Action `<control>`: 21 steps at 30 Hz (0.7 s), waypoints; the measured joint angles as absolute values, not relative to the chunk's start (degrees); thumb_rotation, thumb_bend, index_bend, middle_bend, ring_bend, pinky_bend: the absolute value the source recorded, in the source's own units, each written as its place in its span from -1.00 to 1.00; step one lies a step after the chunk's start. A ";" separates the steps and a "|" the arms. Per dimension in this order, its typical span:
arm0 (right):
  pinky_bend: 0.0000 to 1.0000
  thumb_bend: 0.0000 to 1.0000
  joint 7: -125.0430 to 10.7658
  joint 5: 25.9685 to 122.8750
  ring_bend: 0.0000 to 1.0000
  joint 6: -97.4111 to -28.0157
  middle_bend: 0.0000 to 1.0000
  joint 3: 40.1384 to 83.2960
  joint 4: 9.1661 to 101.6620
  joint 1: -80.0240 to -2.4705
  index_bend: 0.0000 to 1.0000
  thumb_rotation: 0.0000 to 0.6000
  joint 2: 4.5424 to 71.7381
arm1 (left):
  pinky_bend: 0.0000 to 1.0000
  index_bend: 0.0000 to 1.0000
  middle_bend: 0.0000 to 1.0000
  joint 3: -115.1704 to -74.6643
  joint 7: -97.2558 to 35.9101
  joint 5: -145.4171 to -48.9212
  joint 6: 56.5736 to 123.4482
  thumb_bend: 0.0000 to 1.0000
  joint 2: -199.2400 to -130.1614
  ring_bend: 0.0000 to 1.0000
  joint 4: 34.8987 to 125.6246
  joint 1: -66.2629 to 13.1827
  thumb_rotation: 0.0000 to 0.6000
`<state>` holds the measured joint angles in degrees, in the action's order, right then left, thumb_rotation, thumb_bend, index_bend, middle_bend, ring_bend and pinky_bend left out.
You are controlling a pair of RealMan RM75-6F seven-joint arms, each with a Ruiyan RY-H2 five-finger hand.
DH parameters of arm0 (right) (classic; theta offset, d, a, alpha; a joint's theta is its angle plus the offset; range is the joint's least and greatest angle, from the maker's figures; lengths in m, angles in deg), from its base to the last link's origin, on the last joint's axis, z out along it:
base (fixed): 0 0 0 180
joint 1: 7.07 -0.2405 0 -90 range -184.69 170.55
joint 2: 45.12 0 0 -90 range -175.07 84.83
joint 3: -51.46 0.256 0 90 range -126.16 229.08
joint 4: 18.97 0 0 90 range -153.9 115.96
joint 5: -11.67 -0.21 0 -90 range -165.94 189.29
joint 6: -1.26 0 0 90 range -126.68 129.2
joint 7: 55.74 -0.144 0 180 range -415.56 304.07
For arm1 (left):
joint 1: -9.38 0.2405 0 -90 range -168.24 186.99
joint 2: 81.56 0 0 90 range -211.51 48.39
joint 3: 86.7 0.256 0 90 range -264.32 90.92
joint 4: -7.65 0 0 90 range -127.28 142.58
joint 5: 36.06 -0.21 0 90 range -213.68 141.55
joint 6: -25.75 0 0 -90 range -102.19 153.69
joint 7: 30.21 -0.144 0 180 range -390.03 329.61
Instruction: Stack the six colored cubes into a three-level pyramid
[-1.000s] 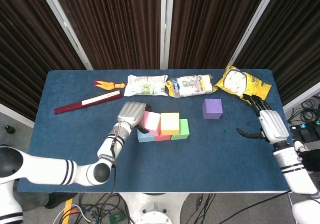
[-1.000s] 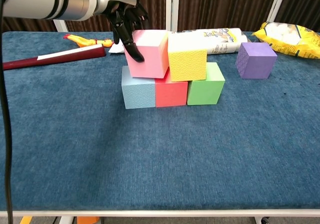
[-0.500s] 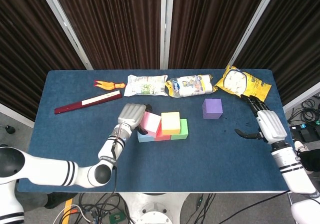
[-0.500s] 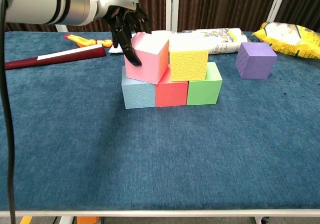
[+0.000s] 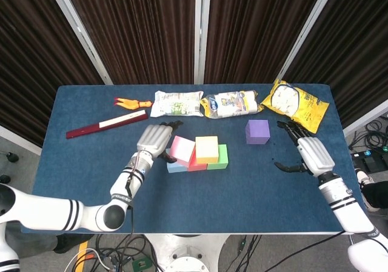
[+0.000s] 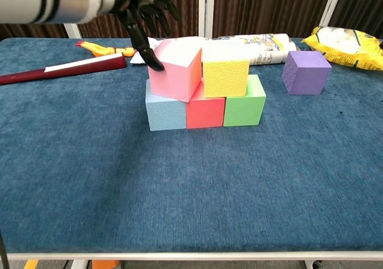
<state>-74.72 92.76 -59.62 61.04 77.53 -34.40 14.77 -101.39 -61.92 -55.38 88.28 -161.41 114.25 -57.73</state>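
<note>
Blue (image 6: 166,112), red (image 6: 204,112) and green (image 6: 244,104) cubes form a row on the blue table (image 6: 179,191). A yellow cube (image 6: 225,69) sits on the red and green ones. A pink cube (image 6: 175,71) rests tilted on the blue and red ones, leaning against the yellow cube. My left hand (image 6: 140,11) hovers at the pink cube's upper left with fingers spread, holding nothing. The purple cube (image 5: 257,131) stands alone to the right. My right hand (image 5: 306,154) is open, right of the purple cube and well above the table. The chest view does not show it.
A dark red and white stick (image 5: 106,125) and an orange toy (image 5: 127,103) lie at the back left. Two snack packets (image 5: 176,102) (image 5: 233,102) and a yellow bag (image 5: 294,102) line the far edge behind the cubes.
My left hand has opened wider at the pink cube, fingers spreading. The pink cube stays tilted. My right hand has shifted left toward the purple cube.
</note>
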 measured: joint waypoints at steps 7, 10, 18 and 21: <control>-0.80 -0.78 -74.61 93.02 -0.99 -59.13 -0.75 61.05 77.67 -35.17 -1.00 1.00 15.36 | -0.28 -0.74 -0.63 -100.09 -54.40 -64.51 85.32 -1.00 -158.19 -0.66 114.30 -52.30 1.00; -0.80 -0.83 -74.05 93.18 -0.99 -57.95 -0.75 61.04 77.73 -36.28 -1.00 1.00 16.32 | -0.28 -0.73 -0.63 -99.64 -50.96 -67.85 83.81 -1.00 -156.91 -0.66 113.80 -49.95 1.00; -0.80 -0.94 -70.19 91.70 -0.99 -54.80 -0.75 62.52 76.41 -40.93 -1.00 1.00 23.11 | -0.28 -0.73 -0.63 -98.09 -44.85 -77.36 83.44 -1.00 -154.23 -0.66 114.25 -44.03 1.00; -0.80 -0.94 -68.71 90.39 -0.99 -53.17 -0.74 63.29 74.72 -43.09 -1.00 1.00 26.40 | -0.28 -0.73 -0.63 -97.51 -43.01 -79.36 83.47 -1.00 -153.69 -0.66 114.20 -42.20 1.00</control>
